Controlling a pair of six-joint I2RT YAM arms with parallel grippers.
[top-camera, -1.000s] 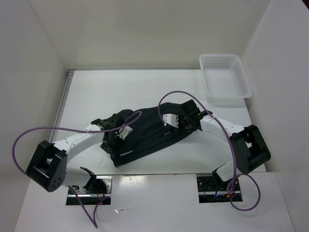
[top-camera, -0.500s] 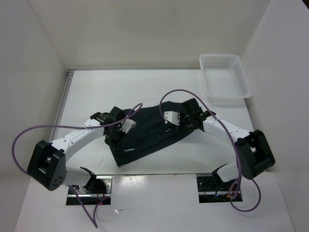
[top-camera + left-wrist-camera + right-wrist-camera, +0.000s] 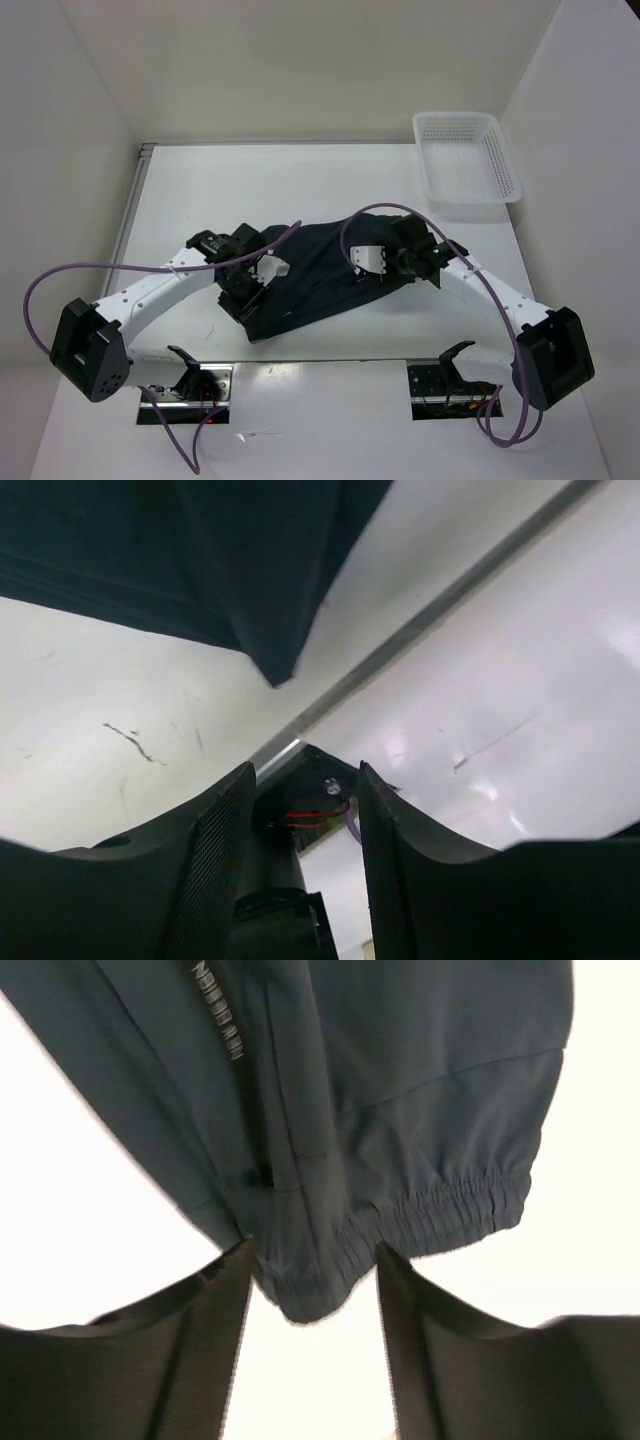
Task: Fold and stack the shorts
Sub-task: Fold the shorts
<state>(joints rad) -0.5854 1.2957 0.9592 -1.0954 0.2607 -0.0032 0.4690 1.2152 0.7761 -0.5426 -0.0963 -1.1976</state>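
Right gripper (image 3: 312,1245): fingers spread, with the gathered waistband corner of the very dark navy soft-fabric shorts (image 3: 400,1110) lying between them; a firm grip is not confirmed. Left gripper (image 3: 305,770): fingers spread, nothing between them, a corner of the shorts beyond the tips. The shorts lie rumpled mid-table, between the arms.

Recommendation: close fully on both edges before lifting, raise level, and keep the cloth taut so the fold lands square.

Fabric is thin, smooth and limp; elastic puckered; seams stitched. Glossy white table (image 3: 300,180). White plastic mesh basket (image 3: 466,160) at far right, well apart.
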